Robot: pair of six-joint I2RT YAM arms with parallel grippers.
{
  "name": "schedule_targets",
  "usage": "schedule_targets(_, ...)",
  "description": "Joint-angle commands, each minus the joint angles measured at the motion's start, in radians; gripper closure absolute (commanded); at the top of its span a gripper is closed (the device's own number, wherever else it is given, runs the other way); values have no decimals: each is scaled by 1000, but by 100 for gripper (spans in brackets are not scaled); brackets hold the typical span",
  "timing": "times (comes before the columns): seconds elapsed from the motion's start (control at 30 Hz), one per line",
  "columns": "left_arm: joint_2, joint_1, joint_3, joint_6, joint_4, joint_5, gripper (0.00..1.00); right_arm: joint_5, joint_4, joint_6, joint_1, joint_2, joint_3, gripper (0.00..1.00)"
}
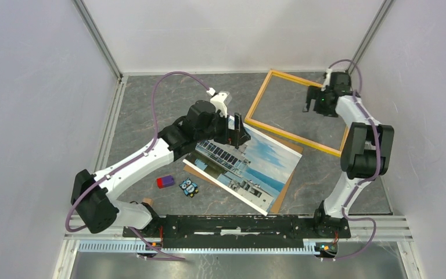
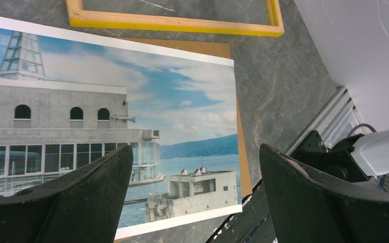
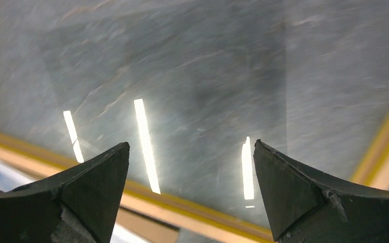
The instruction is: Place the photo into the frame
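Both of my end effectors are spread wide and hold nothing. My left end effector (image 2: 195,152) hangs over the large thin print of a white building under blue sky (image 2: 131,101). The print lies face up on a brown hardboard panel (image 2: 197,48) in the middle of the grey marbled tabletop (image 1: 151,116). The thin yellow-orange wooden picture frame (image 1: 259,96) lies at 1 o'clock from the print, its near rail just beside the print's far corner.

My right end effector (image 3: 191,144) hovers above the frame's shiny inner pane.

My worry is the pick. The print is flat against the panel, so my fingers may skid across it, crease it, or pinch the panel with it. On the right, a low pass could knock the frame askew. If the print goes in crooked, it would ride up on the border.
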Motion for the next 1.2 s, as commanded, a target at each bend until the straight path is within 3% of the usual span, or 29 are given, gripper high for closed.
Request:
schedule_targets(0.0,-51,-22,42,25,-10,-14,0,-24,17,-28,144,-110,-59,3)
schedule_targets(0.23,-34,-24,53,33,-33,-44,0,-116,13,-8,475,-294,-287,4)
schedule_targets(0.4,1,-22,57,16,-39,-33,0,-123,42,50,628,-462,-502,9)
schedule_targets(0.77,-23,-22,37,-7,-27,-58,0,-56,50,102,648,-839,-877,9)
schedule_targets(0.9,-12,-22,30,4,-23,-73,0,-84,165,157,647,-939,-983,8)
schedule_targets(1.03,-6,-21,22,-49,-47,-58,0,-73,210,165,649,-1018,-1017,7)
schedule_targets(1.17,-66,-15,-87,-159,-41,-16,0,-20,227,183,647,-1080,-1024,5)
